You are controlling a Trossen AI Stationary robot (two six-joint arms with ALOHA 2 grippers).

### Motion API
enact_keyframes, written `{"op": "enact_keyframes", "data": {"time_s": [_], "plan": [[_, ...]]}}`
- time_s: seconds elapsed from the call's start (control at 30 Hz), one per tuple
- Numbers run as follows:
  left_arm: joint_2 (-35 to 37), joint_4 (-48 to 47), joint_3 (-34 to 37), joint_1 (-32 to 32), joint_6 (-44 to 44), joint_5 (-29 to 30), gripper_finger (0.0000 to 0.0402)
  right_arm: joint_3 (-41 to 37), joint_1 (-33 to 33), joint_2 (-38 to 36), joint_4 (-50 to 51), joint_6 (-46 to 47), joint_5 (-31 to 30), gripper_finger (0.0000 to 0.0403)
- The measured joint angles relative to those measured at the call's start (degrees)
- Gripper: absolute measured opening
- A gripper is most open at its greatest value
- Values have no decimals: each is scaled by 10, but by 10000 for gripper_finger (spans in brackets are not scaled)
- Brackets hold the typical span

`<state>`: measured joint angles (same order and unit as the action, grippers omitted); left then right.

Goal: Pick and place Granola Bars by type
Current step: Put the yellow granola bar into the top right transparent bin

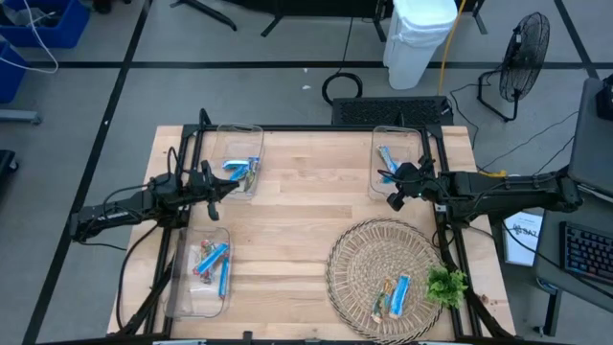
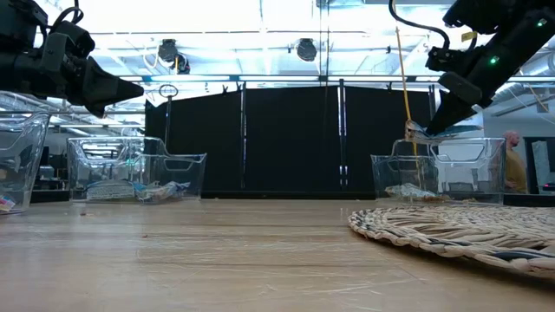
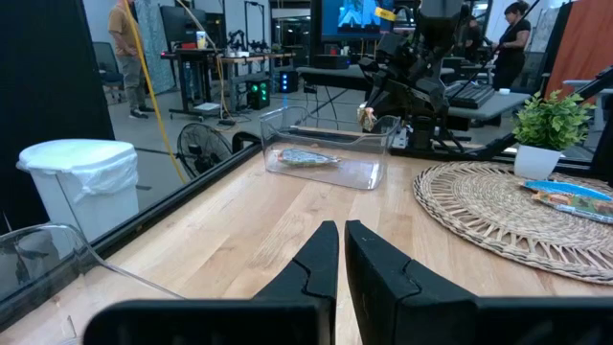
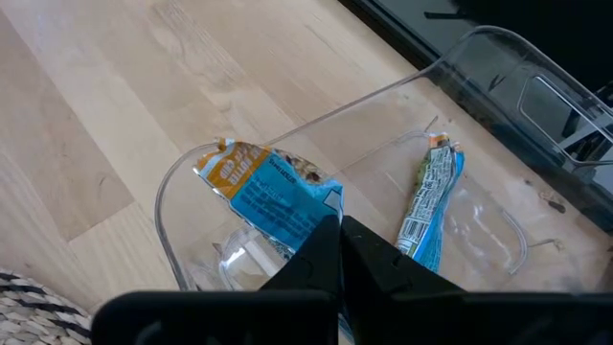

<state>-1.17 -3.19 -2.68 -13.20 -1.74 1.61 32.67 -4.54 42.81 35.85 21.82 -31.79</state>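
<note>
My right gripper (image 4: 337, 230) is shut on a blue granola bar with an orange end (image 4: 273, 192). It hovers over the near corner of the far-right clear bin (image 1: 402, 134), where another blue bar (image 4: 431, 206) lies flat. My left gripper (image 1: 230, 185) is shut and empty. It points level beside the far-left bin (image 1: 239, 144), which holds bars (image 1: 244, 171). Two bars (image 1: 393, 297) lie on the woven mat (image 1: 364, 259). The near-left bin (image 1: 187, 297) holds several bars (image 1: 213, 259). My right gripper pinches the bar's blue end (image 4: 311, 218) between its two fingertips, coming slanting down from the table's right side. The bar sticks out forward from the fingertips, its orange end (image 4: 228, 168) free above the bin's curved rim (image 4: 165, 225). I cannot tell whether the bar touches the bin.
A green sprig in a white pot (image 1: 445, 285) stands at the mat's right edge. Bare wooden tabletop (image 1: 297, 220) lies between the bins and the mat. The dark frame rails (image 1: 287, 128) run along the table's far edge and sides.
</note>
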Motion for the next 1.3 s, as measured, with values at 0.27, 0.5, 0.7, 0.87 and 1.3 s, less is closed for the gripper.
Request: {"op": "enact_keyframes", "data": {"time_s": [0.27, 0.5, 0.7, 0.87, 1.3], "plan": [[0, 0, 0, 0, 0, 0, 31, 0, 0, 0, 0, 0, 0, 0], [0, 0, 0, 0, 0, 0, 31, 0, 0, 0, 0, -1, 1, 0], [0, 0, 0, 0, 0, 0, 31, 0, 0, 0, -4, 0, 3, 16], [0, 0, 0, 0, 0, 0, 31, 0, 0, 0, -5, 0, 3, 52], [0, 0, 0, 0, 0, 0, 31, 0, 7, -6, -109, -65, 101, 97]]}}
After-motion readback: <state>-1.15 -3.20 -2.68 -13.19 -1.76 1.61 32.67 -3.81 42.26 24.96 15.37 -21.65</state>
